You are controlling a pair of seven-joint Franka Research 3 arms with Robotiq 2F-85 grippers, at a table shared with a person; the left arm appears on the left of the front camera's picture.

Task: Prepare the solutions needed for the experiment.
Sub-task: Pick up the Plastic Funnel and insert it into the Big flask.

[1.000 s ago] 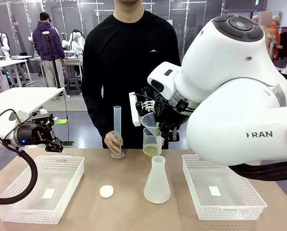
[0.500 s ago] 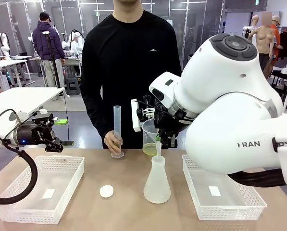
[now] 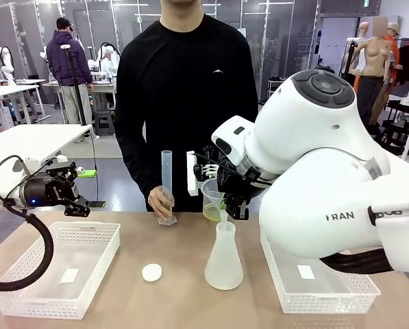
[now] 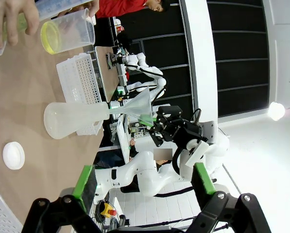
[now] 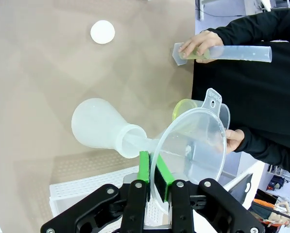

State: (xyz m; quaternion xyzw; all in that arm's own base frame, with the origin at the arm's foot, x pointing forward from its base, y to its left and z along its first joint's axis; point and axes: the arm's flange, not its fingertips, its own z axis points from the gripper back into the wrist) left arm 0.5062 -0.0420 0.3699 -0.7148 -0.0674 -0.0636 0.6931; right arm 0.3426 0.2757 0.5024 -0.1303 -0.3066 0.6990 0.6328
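Note:
The solutions are a shallow yellow-green layer (image 3: 212, 214) in a clear beaker (image 4: 67, 34) behind the flask; a person's hand (image 5: 232, 140) holds that beaker. An empty conical flask (image 3: 224, 260) stands mid-table. My right gripper (image 5: 154, 174) is shut on the rim of a clear funnel (image 5: 191, 150), and the funnel's stem (image 3: 223, 216) reaches into the flask's neck. The person's other hand steadies a tall graduated cylinder (image 3: 166, 185) on the table. My left gripper (image 3: 77, 202) hangs open over the left basket, holding nothing. A white round stopper (image 3: 151, 273) lies left of the flask.
A white mesh basket (image 3: 53, 271) sits at the table's left and another one (image 3: 320, 274) at the right, under my right arm. The person stands close at the far edge. Bare tabletop lies between the baskets in front of the flask.
My right gripper has come down with the funnel, bringing its stem from just above the flask's mouth into its neck. The left arm has not moved.

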